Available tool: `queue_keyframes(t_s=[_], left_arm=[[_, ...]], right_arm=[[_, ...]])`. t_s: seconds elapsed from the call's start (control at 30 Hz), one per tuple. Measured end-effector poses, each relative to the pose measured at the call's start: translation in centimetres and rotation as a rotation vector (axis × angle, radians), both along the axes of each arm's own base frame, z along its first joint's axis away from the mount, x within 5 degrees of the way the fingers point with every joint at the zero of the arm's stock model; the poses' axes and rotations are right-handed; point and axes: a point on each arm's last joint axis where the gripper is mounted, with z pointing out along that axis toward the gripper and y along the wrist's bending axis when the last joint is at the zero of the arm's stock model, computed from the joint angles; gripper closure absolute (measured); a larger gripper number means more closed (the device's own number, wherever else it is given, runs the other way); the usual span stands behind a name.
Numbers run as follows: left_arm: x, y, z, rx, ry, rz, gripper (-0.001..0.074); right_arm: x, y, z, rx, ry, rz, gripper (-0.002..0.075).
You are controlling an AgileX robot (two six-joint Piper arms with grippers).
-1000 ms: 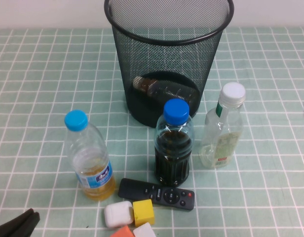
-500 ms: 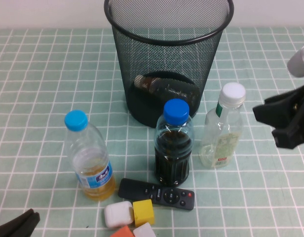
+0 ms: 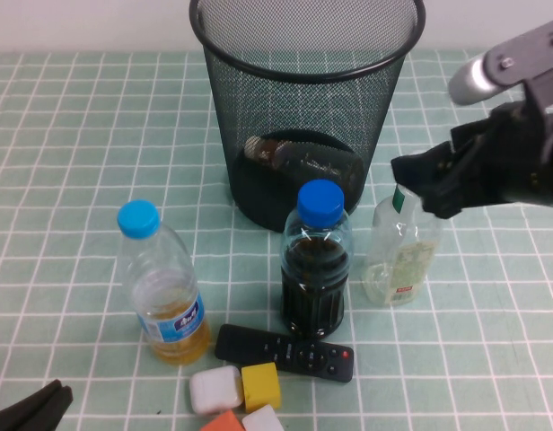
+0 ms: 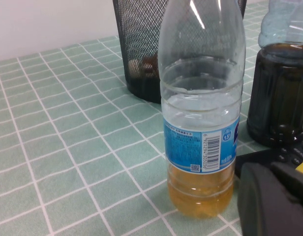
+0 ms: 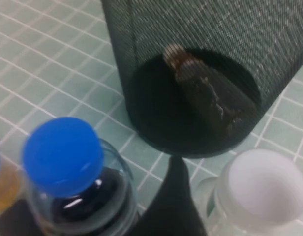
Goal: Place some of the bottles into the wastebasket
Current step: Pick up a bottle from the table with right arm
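Black mesh wastebasket, amber-brown bottle, green-checked tablecloth.

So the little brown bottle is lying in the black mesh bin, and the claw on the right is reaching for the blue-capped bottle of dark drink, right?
Not quite. The brown bottle does lie in the wastebasket, but the high view shows the open right gripper at the clear white-capped bottle, not the dark one. The shut left gripper sits at the near edge.
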Motion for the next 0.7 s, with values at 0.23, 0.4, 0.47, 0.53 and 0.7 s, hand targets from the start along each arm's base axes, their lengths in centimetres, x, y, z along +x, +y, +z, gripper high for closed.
queue_keyframes(t_s=[0.23, 0.4, 0.47, 0.53, 0.7], left_arm=[[0.0, 0.0, 0.0, 0.0, 0.0, 0.0, 0.0738], [0.0, 0.0, 0.0, 0.0, 0.0, 0.0, 0.0738], [0.0, 0.0, 0.0, 0.0, 0.0, 0.0, 0.0738], [0.0, 0.0, 0.0, 0.0, 0.0, 0.0, 0.0738], [0.0, 0.0, 0.0, 0.0, 0.0, 0.0, 0.0739]], right_arm=[[2.7, 1.2, -3.9, -0.051, 0.089, -0.013, 0.02], [3.2, 1.4, -4.7, -0.067, 0.111, -0.013, 0.0389], [3.0, 1.2, -4.4, -0.073, 0.103, -0.009, 0.0388], [2.6, 1.1, -3.7, -0.083, 0.114, -0.004, 0.0388], [1.3, -0.2, 1.1, -0.102, 0.176, -0.082, 0.0388]])
